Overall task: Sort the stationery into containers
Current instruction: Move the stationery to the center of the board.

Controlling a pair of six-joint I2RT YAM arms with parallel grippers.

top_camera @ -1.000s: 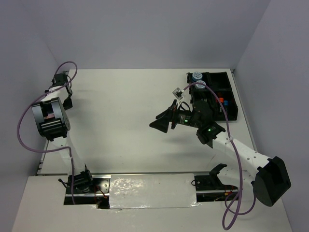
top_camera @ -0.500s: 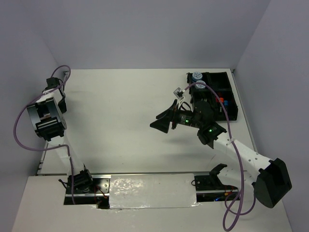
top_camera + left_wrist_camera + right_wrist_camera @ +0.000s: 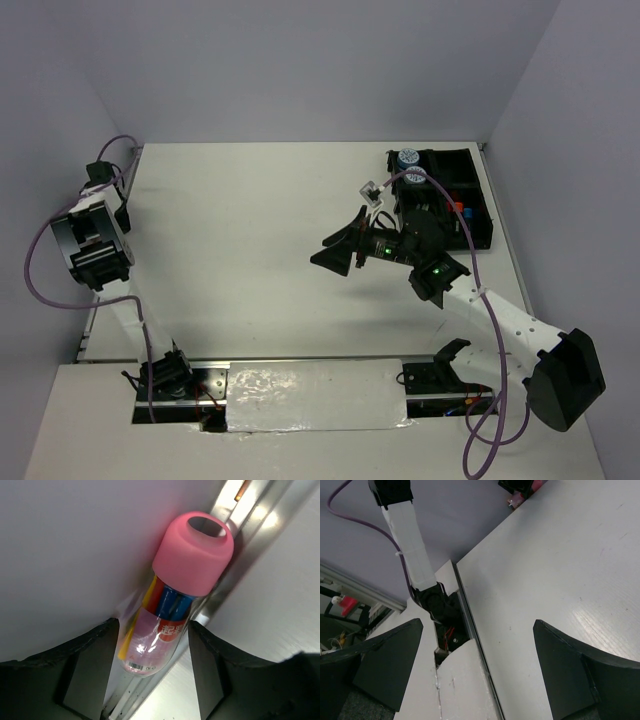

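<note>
Two arms: the left is out at the table's far left edge, and the right is mid-table with its forearm crossing the near part of the organiser tray [image 3: 478,165].
Surroundings of bottle: the wall [image 3: 75,540] lies tight on one side and a metal edge rail [image 3: 240,540] on the other. The white table [image 3: 280,605] is beyond the rail.
In the way: the wall crowds one finger [image 3: 90,670], and the rail runs under the other finger.
Pink bottle [image 3: 170,595]: lies on its side in the gap between wall and rail, well apart from the tray.
Long axis: runs along the rail. The pink cap points away from the wrist and the clear base end sits between the fingers. Coloured pieces show inside the clear body.
Left gripper [image 3: 154,626]: jaws sit about bottle-wide, one each side of the base end. Whether they press on it cannot be told.
Right gripper [image 3: 477,625]: jaws spread wide with nothing between them, hanging above bare table and pointing toward the left arm.
Tray contents: two patterned tubs [image 3: 406,158] sit in the far left corner. An orange cap [image 3: 458,207] and a blue cap [image 3: 469,213] are just beside each other further right.
Cables: a purple cable [image 3: 40,250] loops off each arm.
</note>
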